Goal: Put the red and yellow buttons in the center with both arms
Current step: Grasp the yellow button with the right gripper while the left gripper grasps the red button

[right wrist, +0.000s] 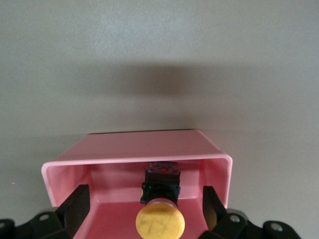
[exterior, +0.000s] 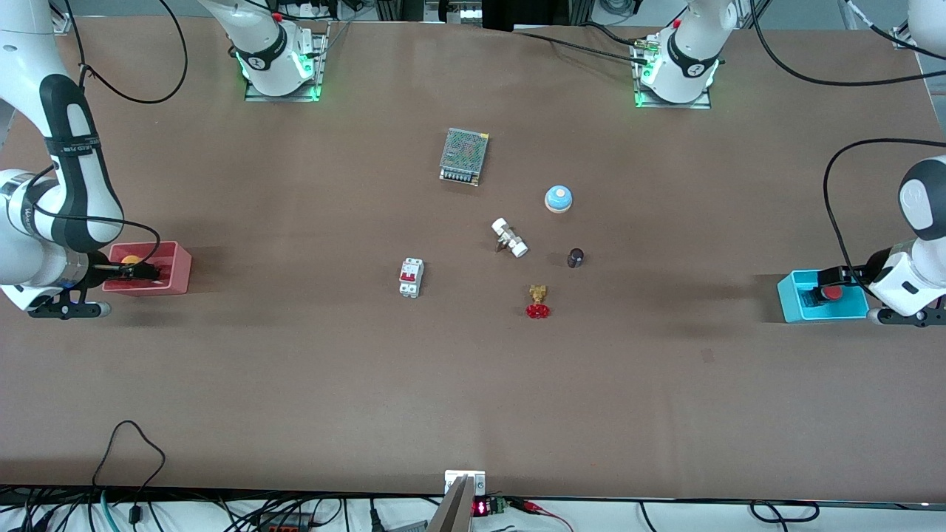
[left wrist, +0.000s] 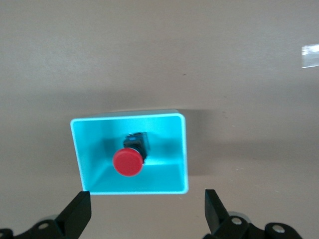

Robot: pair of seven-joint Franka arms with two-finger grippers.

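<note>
Red button (left wrist: 127,161) lying inside the cyan bin (left wrist: 182,149) at the left arm's end of the table (exterior: 295,384); yellow button (right wrist: 160,220) lying inside the pink bin (right wrist: 149,147) at the right arm's end. Neither button lifted, neither in the center (exterior: 473,310): by the look of it, task barely begun.

Left gripper (left wrist: 147,211) poised over the cyan bin, fingers spread wide and clear of the red cap. Right gripper (right wrist: 144,209) lower, down at the pink bin's mouth, fingers apart on either side of the yellow cap, not touching it.

Left to do, as judged: close on each button, lift out of its bin, carry both inward, set down on bare table.

Middle already dotted with other parts: mesh-topped power supply (exterior: 464,155), light-blue domed button (exterior: 559,198), white fitting (exterior: 509,237), dark knob (exterior: 576,257), brass valve with red handwheel (exterior: 538,301), circuit breaker (exterior: 411,277). Open brown stretch nearer the front camera than these.
</note>
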